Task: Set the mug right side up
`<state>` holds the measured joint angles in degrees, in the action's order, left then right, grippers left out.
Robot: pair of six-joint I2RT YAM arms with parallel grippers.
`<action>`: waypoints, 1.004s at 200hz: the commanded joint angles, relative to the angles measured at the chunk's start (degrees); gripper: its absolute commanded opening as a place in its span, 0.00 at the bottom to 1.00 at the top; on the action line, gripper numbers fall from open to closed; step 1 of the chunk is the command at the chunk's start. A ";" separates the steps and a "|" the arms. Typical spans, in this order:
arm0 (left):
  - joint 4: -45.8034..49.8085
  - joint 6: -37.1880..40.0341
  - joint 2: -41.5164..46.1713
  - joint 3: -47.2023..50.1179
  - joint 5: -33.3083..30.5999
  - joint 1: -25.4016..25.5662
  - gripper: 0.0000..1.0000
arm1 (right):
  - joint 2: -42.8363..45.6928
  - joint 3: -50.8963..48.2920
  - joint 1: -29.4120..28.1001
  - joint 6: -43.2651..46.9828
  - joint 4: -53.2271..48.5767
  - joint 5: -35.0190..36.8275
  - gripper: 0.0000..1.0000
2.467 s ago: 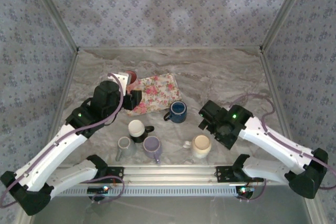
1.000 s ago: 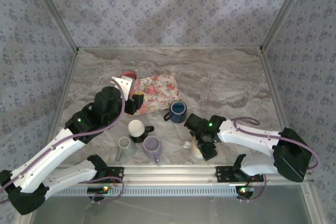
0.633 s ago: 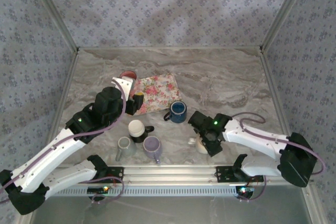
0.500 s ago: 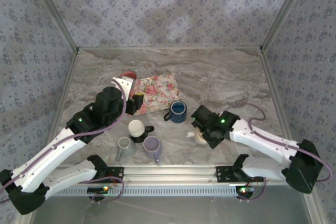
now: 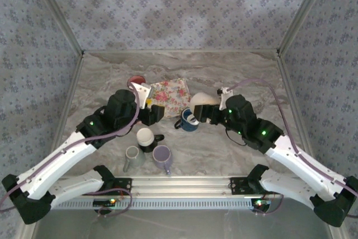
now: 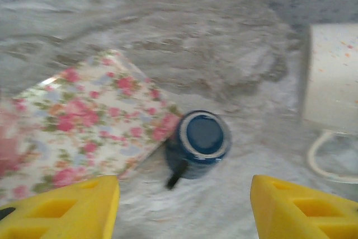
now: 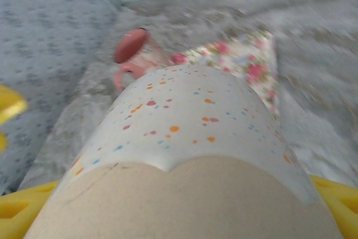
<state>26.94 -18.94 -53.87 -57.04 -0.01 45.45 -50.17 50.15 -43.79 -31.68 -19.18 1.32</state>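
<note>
— Nearest the arm bases, what stands on the desk [image 5: 246,79]?

— A grey mug [image 5: 132,158] and a lavender mug [image 5: 163,155] side by side. Just behind them is a white mug with a black handle [image 5: 146,137].

— And the mug to be turned?

— The cream speckled mug [image 5: 201,103] is off the desk, clamped between the yellow fingers [image 7: 15,212] of the right end effector [image 5: 211,112]. It hangs tilted near a blue mug [image 5: 190,118] but apart from it; the blue mug stands open side down. The cream mug's mouth faces away from the right end effector.

— The left end effector?

— The left end effector [image 5: 153,113] is partly open and holds nothing. It hovers left of the blue mug, facing it.

— What lies farther back?

— A floral cloth [image 5: 169,96] lies flat on the desk, one corner close to the blue mug. A pink mug [image 5: 136,81] sits at its far left corner. Beyond that the marbled desk runs to the patterned wall [image 5: 179,9].
</note>
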 commanded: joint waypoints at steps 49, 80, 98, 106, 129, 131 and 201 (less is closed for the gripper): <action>-37.84 -29.39 0.66 12.96 41.56 -13.54 0.74 | -0.91 -4.02 17.22 -2.48 38.82 -36.14 0.00; -49.58 -33.58 -1.35 13.79 50.70 -13.69 0.74 | -2.53 -5.63 18.25 -8.04 50.05 -43.57 0.00; -55.99 -37.41 -2.72 14.57 53.31 -13.72 0.73 | -3.02 -5.76 17.63 -9.01 53.02 -45.09 0.00; -58.42 -38.97 -3.30 14.92 53.79 -13.64 0.73 | -2.89 -5.77 17.31 -8.65 53.54 -45.11 0.00; -63.74 -43.10 -5.29 15.62 54.23 -13.44 0.72 | -2.66 -5.54 16.35 -6.86 53.46 -44.52 0.00; -64.29 -43.53 -5.46 15.70 54.37 -13.39 0.72 | -2.70 -5.47 16.30 -6.78 53.46 -44.53 0.00; -68.55 -44.96 -8.66 12.71 56.22 -6.76 0.67 | -3.53 -4.27 12.44 -1.22 51.48 -43.52 0.00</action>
<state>-37.58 -63.75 -62.17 -41.76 54.06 36.80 -54.37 43.00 -30.33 -36.18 27.07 -42.04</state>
